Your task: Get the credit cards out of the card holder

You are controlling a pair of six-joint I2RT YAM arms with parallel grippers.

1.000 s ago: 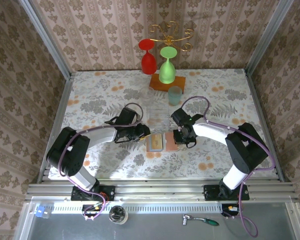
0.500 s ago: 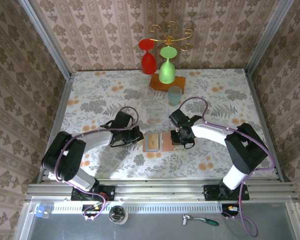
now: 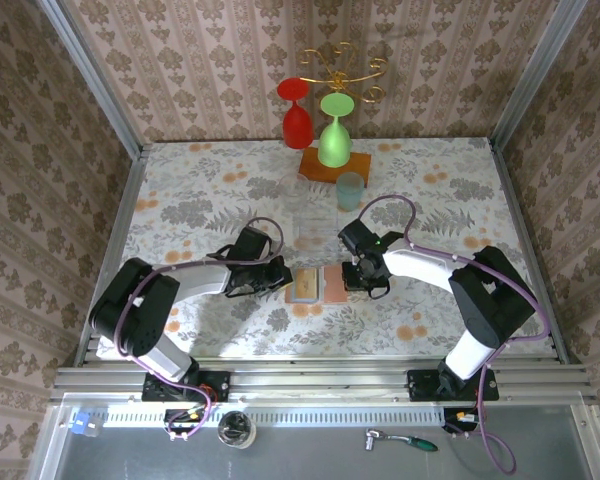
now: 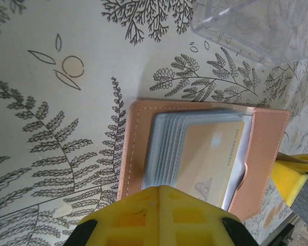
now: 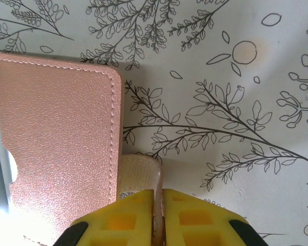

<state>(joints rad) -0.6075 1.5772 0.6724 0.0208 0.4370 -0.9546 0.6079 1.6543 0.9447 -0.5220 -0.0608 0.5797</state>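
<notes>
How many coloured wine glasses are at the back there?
2: a red wine glass and, just right of it, a green wine glass, both upside down under the gold rack.

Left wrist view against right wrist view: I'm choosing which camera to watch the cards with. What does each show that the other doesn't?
Left wrist: the card holder lying open, its grey-blue pockets with an orange card on top, a clear box beyond it, and the left jaws shut at the card's near edge. Right wrist: the holder's plain leather flap and a pale tab running in between the slightly open right jaws. Both: the holder's stitched leather and the leaf-patterned tablecloth.
</notes>
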